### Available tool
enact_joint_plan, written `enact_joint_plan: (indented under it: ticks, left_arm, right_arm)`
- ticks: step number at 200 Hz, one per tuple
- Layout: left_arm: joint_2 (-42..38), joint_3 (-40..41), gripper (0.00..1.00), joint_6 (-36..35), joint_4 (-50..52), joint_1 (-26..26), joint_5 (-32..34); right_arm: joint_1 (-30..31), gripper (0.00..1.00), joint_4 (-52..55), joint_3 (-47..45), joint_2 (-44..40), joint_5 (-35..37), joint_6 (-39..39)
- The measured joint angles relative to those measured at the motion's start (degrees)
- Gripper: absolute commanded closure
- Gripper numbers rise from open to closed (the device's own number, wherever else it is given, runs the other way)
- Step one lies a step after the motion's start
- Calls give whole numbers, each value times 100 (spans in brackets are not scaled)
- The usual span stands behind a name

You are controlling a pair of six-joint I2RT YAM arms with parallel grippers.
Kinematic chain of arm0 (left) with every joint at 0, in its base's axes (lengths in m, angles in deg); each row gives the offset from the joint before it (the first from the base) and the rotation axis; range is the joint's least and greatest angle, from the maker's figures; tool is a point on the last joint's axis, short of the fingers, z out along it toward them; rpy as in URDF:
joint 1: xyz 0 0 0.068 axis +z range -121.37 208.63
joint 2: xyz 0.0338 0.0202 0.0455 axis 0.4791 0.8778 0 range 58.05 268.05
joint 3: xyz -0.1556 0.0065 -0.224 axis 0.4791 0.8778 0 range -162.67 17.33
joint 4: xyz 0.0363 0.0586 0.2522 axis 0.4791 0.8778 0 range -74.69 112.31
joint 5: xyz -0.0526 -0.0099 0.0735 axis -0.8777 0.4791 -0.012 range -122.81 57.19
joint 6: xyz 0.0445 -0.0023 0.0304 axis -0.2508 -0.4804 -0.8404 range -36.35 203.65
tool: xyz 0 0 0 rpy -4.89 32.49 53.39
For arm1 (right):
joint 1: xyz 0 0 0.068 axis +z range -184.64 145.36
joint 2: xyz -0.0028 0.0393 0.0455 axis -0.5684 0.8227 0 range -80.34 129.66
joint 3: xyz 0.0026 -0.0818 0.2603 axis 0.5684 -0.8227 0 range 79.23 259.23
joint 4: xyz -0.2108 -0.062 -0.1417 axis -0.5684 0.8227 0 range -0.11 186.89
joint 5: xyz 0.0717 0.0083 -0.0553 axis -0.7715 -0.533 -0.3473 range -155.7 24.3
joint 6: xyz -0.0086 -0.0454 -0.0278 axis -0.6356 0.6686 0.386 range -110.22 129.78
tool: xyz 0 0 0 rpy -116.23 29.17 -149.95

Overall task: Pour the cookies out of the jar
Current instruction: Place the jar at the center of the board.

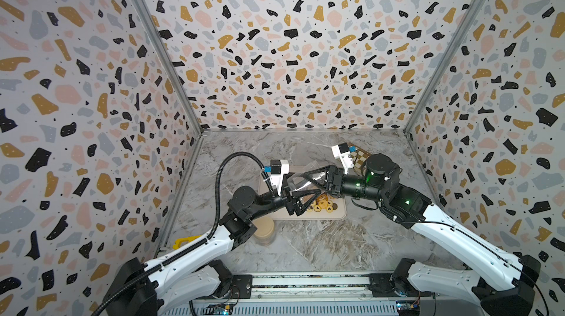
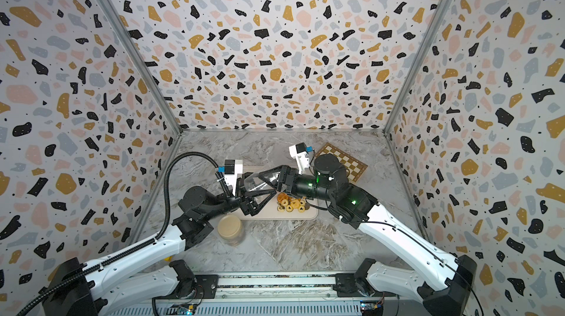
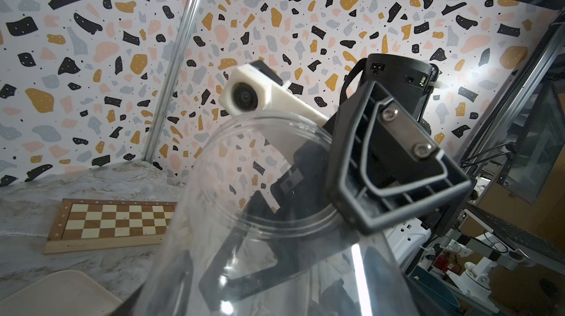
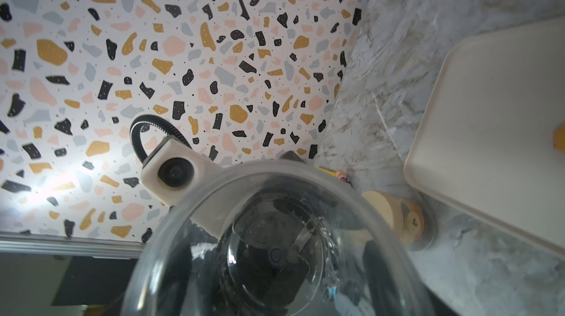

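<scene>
We see the left gripper (image 1: 305, 198) holding the clear jar (image 3: 244, 222), the right gripper (image 1: 312, 180) wide around it (grip unclear); cookies (image 1: 322, 204) on the tray (image 1: 337, 215).

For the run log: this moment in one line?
jar: empty, in left claw | right claw: at jar mouth, grip unclear | cookies: on tray | lid: beside tray

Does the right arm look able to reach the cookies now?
Probably not yet: the right gripper straddles the clear jar that the left gripper holds; the cookies lie uncovered on the tray below.
</scene>
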Motion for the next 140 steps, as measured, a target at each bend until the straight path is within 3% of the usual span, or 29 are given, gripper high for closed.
enact_joint_plan:
  ticks: [21, 87, 106, 129, 140]
  left_arm:
    - [70, -2, 69, -63, 109, 4, -20]
    - [81, -149, 61, -256, 455, 4, -92]
    - [103, -181, 50, -271, 468, 4, -127]
    - [105, -181, 46, -275, 470, 4, -129]
    - [105, -181, 37, -291, 476, 4, -127]
  right_arm:
    - [-22, 0, 195, 57, 114, -33, 76]
    - [-35, 14, 295, 59, 149, 7, -2]
    - [-39, 14, 295, 59, 111, 20, -11]
    - [-57, 17, 299, 59, 111, 20, -31]
    - [-72, 19, 299, 59, 111, 9, -31]
